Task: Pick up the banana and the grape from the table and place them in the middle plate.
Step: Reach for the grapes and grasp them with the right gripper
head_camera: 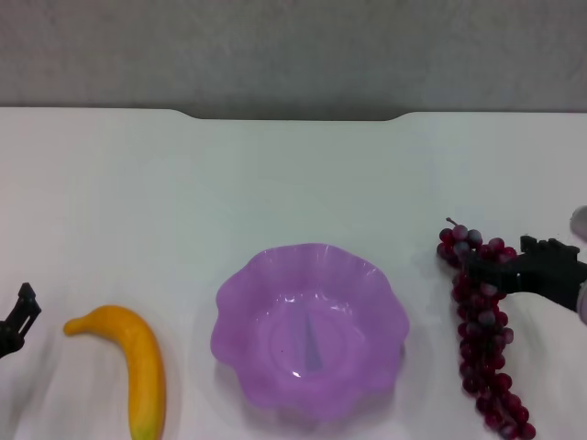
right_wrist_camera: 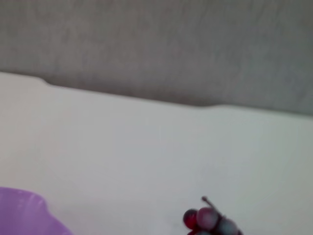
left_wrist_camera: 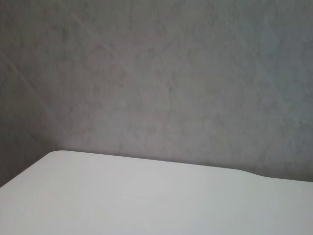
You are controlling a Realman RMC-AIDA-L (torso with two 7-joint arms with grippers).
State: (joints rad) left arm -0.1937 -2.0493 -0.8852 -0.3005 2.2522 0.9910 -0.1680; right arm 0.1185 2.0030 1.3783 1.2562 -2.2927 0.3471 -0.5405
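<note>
Big plain white worktop (head_camera: 293,174), with the translucent purple wavy-rimmed plastic plate (head_camera: 310,330) in the middle. Curved yellow banana (head_camera: 133,362) lies left of it, the dark red grape bunch (head_camera: 486,335) right. Right tool (head_camera: 509,270) reaches over the bunch's upper part, grip can't tell. Left tool (head_camera: 16,319) sits at the left edge, holding nothing.

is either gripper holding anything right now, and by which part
Cannot be told for the right gripper: it sits over the upper part of the long bunch of dark red-purple grapes, which lies on the white table. The left gripper holds nothing.

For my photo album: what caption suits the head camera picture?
Right gripper reaches over the grape bunch; banana and empty purple plate wait on the white table, left gripper aside.
</note>
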